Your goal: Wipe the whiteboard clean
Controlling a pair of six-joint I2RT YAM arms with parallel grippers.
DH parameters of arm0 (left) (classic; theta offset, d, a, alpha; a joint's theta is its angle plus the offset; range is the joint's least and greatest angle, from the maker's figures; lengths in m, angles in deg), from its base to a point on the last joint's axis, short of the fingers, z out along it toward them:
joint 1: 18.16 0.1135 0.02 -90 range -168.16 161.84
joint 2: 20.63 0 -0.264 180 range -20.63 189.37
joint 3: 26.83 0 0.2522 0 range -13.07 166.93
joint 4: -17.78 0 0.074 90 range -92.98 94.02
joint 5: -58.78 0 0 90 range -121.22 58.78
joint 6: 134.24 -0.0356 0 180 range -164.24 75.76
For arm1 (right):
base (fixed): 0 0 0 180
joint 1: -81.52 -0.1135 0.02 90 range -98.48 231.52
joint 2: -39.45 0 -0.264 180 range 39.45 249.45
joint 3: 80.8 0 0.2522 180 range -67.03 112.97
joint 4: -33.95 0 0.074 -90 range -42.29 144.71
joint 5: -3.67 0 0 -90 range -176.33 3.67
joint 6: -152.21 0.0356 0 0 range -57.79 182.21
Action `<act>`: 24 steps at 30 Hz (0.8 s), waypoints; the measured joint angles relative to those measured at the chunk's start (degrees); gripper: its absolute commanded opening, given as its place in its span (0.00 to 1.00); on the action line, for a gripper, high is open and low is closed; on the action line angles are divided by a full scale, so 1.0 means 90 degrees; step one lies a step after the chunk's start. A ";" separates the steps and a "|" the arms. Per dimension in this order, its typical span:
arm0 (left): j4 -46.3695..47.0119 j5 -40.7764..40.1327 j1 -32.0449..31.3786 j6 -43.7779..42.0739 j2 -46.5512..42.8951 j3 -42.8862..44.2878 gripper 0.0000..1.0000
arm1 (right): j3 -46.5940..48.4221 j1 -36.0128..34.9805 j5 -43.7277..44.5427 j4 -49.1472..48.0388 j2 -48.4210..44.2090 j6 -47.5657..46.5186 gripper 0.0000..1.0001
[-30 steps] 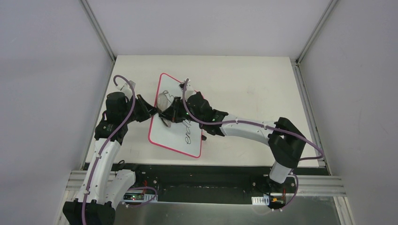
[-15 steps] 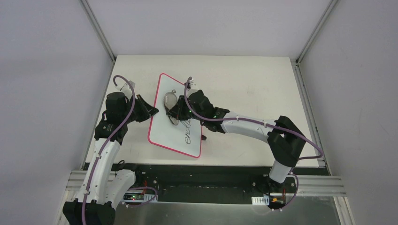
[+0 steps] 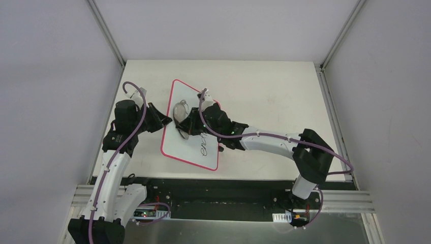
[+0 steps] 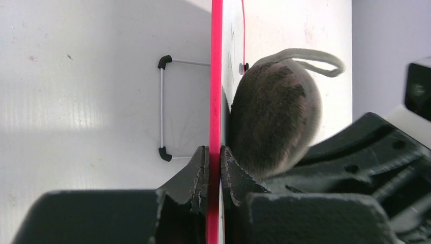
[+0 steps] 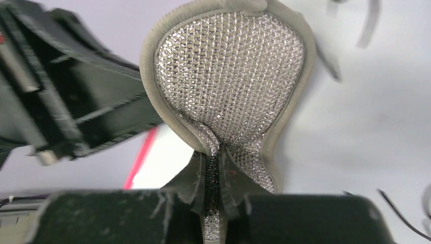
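The whiteboard [image 3: 181, 147], white with a red-pink frame, lies tilted on the table left of centre. Black handwriting [image 3: 203, 148] shows on its lower half. My left gripper [image 3: 166, 122] is shut on the board's left edge; in the left wrist view the jaws [image 4: 214, 155] pinch the red frame [image 4: 216, 76]. My right gripper [image 3: 188, 123] is shut on the narrow waist of a grey peanut-shaped pad [image 3: 180, 109], which rests on the board's upper part. The pad's silver mesh face [image 5: 228, 66] fills the right wrist view above the shut gripper [image 5: 218, 162]. Its fuzzy side [image 4: 274, 117] shows in the left wrist view.
A thin wire stand with two black tabs [image 4: 162, 107] sticks out from the board's underside onto the white table [image 3: 274, 86]. Grey walls and metal rails [image 3: 106, 35] enclose the table. The two grippers work within a few centimetres of each other.
My right gripper swept the pad a little right across the upper board, then back left. The left gripper has kept its hold on the frame and has not moved.
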 measured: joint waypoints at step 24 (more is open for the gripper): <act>0.0032 -0.0007 0.0000 -0.0005 0.0044 -0.0002 0.00 | 0.1787 0.0534 0.0092 0.0928 0.1039 0.0053 0.00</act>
